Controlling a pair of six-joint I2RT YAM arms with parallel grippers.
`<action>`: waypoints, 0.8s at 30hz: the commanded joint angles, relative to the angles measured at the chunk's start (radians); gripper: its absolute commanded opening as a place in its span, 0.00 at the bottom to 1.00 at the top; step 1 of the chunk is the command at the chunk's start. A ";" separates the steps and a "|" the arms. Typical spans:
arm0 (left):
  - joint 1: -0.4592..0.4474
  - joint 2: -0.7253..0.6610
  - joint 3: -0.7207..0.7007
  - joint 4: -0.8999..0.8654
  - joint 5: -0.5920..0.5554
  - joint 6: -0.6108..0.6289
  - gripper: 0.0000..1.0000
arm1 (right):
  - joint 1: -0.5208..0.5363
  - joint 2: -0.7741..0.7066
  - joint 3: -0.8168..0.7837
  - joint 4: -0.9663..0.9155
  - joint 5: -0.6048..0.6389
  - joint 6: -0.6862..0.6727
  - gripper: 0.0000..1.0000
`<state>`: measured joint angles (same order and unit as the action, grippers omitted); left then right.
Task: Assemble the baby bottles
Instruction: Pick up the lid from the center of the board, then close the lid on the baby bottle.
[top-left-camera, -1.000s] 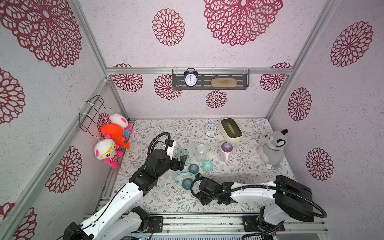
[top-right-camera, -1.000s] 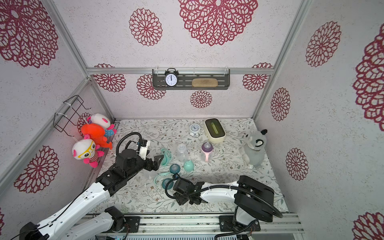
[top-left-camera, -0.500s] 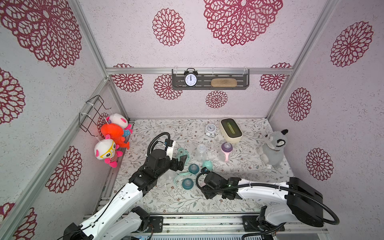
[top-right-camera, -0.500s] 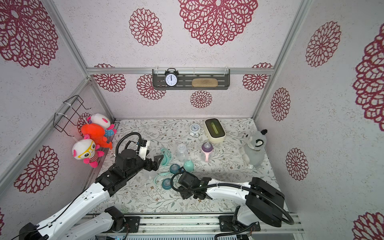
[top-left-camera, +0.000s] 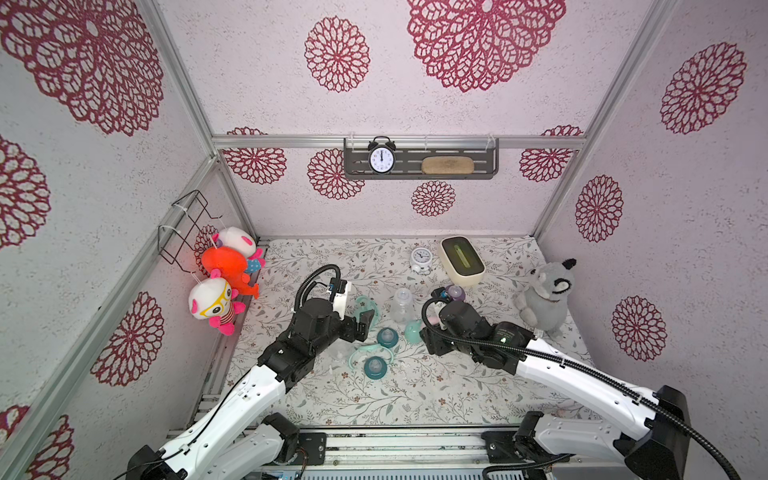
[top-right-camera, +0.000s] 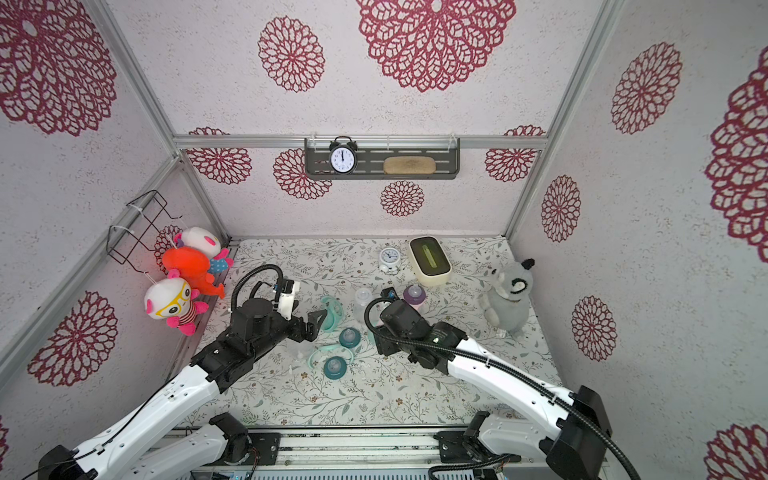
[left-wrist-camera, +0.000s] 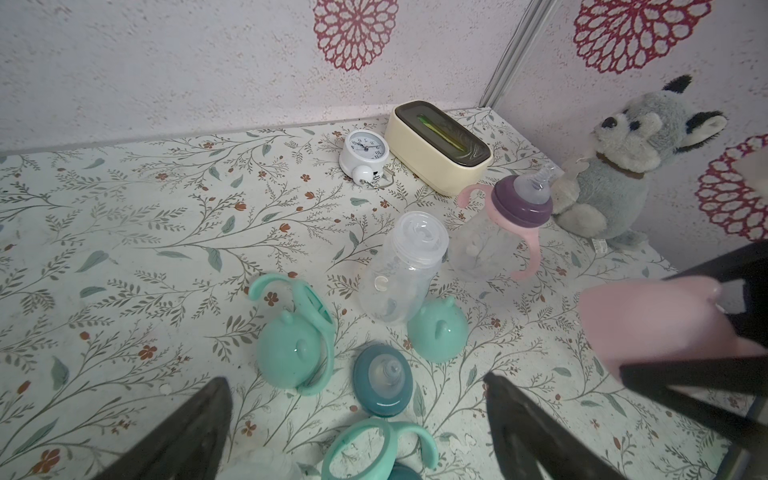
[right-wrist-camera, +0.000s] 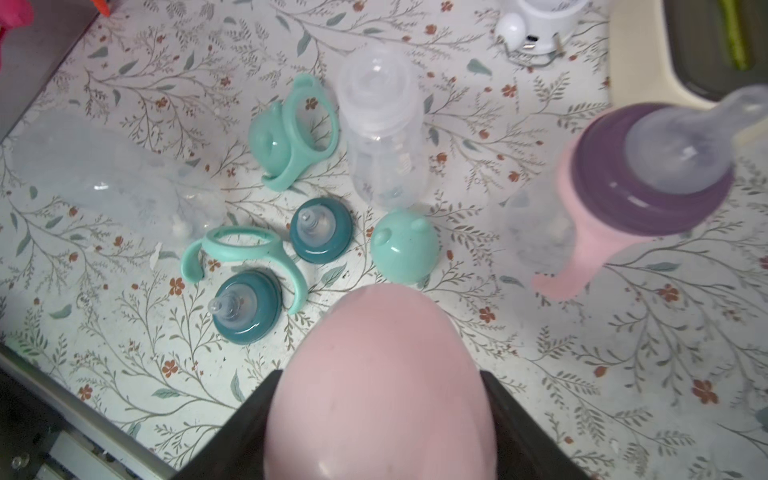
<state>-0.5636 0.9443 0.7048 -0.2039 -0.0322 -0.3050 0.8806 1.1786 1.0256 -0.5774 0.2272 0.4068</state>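
My right gripper (right-wrist-camera: 380, 374) is shut on a pink dome cap (right-wrist-camera: 382, 386), held above the mat near the pink-handled bottle with a purple collar (top-left-camera: 455, 293). A clear bottle (top-left-camera: 402, 305) stands open beside it. A second clear bottle (right-wrist-camera: 104, 174) lies on its side under my left arm. Two mint caps (right-wrist-camera: 405, 245) (right-wrist-camera: 270, 141), two teal nipple collars (right-wrist-camera: 320, 228) (right-wrist-camera: 245, 307) and a mint handle ring (right-wrist-camera: 245, 249) lie loose; another ring leans on the far cap. My left gripper (left-wrist-camera: 355, 386) hangs open over them, holding nothing.
A white alarm clock (top-left-camera: 421, 259) and a cream box (top-left-camera: 462, 259) stand at the back of the mat. A grey plush animal (top-left-camera: 544, 297) sits at the right wall. Plush toys (top-left-camera: 224, 270) hang on the left wall.
My right gripper has carried the pink cap away from the front edge, back and to the right, toward the pink bottle. The left arm has stayed still.
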 joint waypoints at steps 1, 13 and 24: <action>0.009 0.009 0.039 0.002 0.008 -0.009 0.98 | -0.055 0.000 0.098 -0.111 0.048 -0.077 0.70; 0.010 0.008 0.050 -0.008 0.009 0.000 0.98 | -0.316 0.146 0.349 -0.211 0.020 -0.194 0.70; 0.010 0.004 0.043 -0.008 0.014 0.000 0.98 | -0.423 0.311 0.463 -0.206 -0.075 -0.239 0.70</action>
<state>-0.5636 0.9504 0.7231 -0.2066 -0.0299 -0.3042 0.4675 1.4799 1.4528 -0.7685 0.1829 0.2012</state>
